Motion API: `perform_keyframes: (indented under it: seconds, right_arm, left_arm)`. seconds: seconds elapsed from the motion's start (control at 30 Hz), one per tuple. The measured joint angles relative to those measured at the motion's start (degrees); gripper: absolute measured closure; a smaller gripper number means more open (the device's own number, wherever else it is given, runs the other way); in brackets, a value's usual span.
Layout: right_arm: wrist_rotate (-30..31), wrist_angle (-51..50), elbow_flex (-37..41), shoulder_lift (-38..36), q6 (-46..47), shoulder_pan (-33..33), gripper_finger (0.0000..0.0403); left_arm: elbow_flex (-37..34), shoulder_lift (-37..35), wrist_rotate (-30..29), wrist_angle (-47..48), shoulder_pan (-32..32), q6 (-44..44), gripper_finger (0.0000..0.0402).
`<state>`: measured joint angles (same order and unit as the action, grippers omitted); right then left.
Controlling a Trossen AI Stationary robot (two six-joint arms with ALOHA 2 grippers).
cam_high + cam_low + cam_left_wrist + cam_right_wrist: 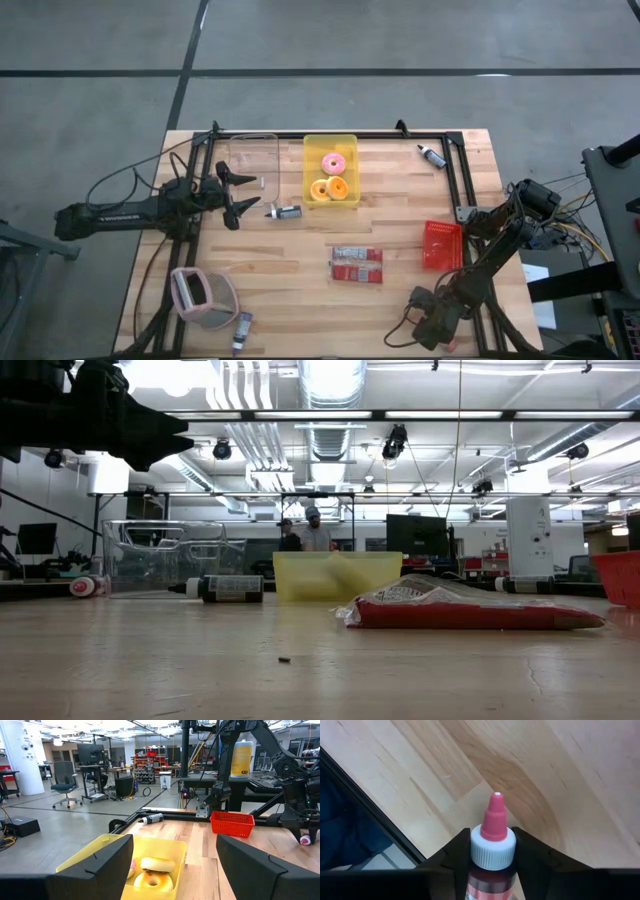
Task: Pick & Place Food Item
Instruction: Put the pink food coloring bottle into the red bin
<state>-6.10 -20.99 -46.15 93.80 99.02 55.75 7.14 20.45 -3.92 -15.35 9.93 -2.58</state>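
The pale butcher-block wooden table (400, 200) carries everything, ringed by a black metal frame. Toward its far edge stands the yellow plastic bin (330, 150) holding 3 ring doughnuts (332, 178), 1 pink-iced and 2 orange. A clear plastic box (252, 165) sits just beside the bin, and a small red mesh basket (443, 244) lies well to the right.

The left gripper (238, 195) hangs near the bin's left side, its 2 fingers spread wide with nothing between them; its wrist view looks out across the table, with the doughnuts low and left of centre.

The right gripper (492, 852) sits at the table's near right corner, fingers pressed against the white collar of a small red-capped squeeze bottle (493, 837), whose long axis runs forward between the fingers, nozzle pointing away from the wrist.
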Motion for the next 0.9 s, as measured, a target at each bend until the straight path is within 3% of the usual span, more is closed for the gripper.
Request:
perform_keyframes:
  seconds: [0.9]
  right_arm:
    - [0.01, -3.00, -1.89, -0.09, -0.01, 0.00, 0.0288]
  left_arm:
    - [0.00, 0.00, 0.01, 0.00, -0.02, -0.01, 0.0111]
